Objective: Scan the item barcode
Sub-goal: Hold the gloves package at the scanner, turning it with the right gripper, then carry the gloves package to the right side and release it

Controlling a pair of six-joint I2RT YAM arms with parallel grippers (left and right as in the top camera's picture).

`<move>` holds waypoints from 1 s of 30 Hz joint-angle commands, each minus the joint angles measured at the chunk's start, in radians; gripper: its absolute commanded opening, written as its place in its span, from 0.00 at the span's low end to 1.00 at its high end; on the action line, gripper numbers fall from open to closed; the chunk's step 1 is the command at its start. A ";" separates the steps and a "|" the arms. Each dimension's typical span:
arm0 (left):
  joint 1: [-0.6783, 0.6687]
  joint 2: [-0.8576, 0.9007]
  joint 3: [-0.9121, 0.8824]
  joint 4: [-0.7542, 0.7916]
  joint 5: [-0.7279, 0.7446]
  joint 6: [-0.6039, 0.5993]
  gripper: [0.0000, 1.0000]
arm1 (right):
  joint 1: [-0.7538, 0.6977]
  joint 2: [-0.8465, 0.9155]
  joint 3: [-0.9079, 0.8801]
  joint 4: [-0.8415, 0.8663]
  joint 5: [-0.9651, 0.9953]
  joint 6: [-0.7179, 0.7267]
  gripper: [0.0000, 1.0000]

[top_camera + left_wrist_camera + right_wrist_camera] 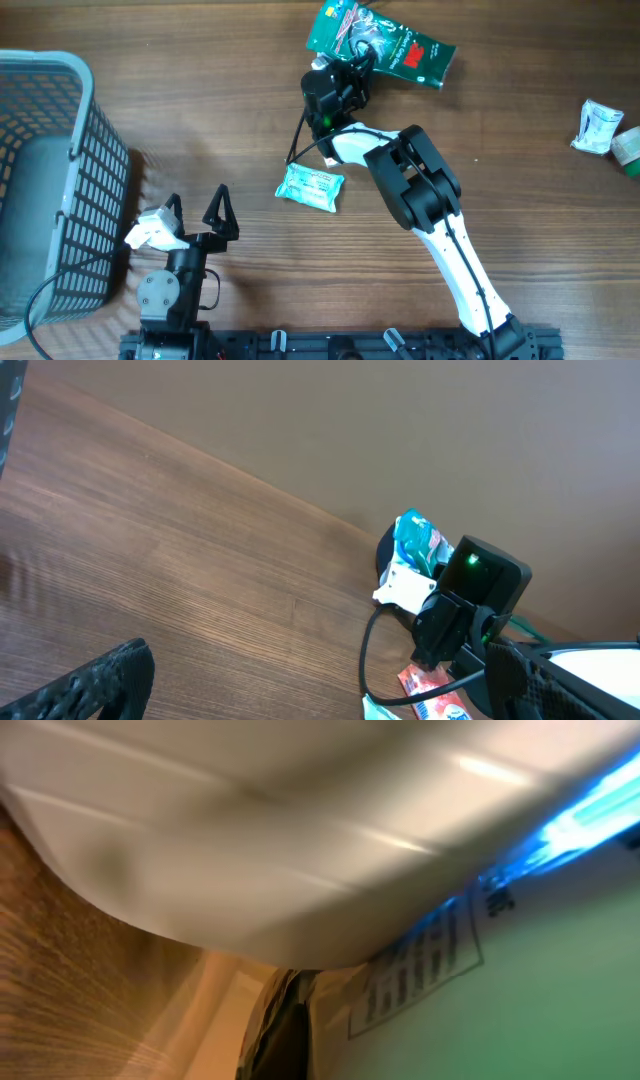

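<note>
Now | right gripper (353, 72) closed on green packet over scanner | left gripper (196, 200) open | packet likely light, crinkly, slippery; pinch an edge

A brown wood-grain tabletop (150, 80) fills the whole overhead frame, its grain running left to right. In the left wrist view its far edge slants from upper left to lower right, with a plain dull-brown backdrop (400, 420) behind. The light is even and soft.

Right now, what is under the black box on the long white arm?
One end of a green bag lies under the black box. The rest of the bag shows; what is printed beneath the box is hidden from above.
</note>
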 commanded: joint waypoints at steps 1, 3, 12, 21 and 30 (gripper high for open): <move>0.005 -0.005 -0.006 0.000 0.012 0.016 1.00 | -0.001 0.008 0.006 0.031 -0.018 0.058 0.04; 0.005 -0.005 -0.006 0.000 0.012 0.016 1.00 | -0.003 -0.046 0.006 0.032 -0.009 0.083 0.04; 0.005 -0.005 -0.006 0.000 0.012 0.016 1.00 | -0.228 -0.503 0.006 0.036 0.231 0.293 0.04; 0.005 -0.005 -0.006 0.000 0.012 0.016 1.00 | -0.663 -0.515 -0.165 -0.667 0.105 0.951 0.04; 0.005 -0.005 -0.006 0.000 0.012 0.016 1.00 | -0.716 -0.579 -0.192 -1.185 -0.209 1.469 0.04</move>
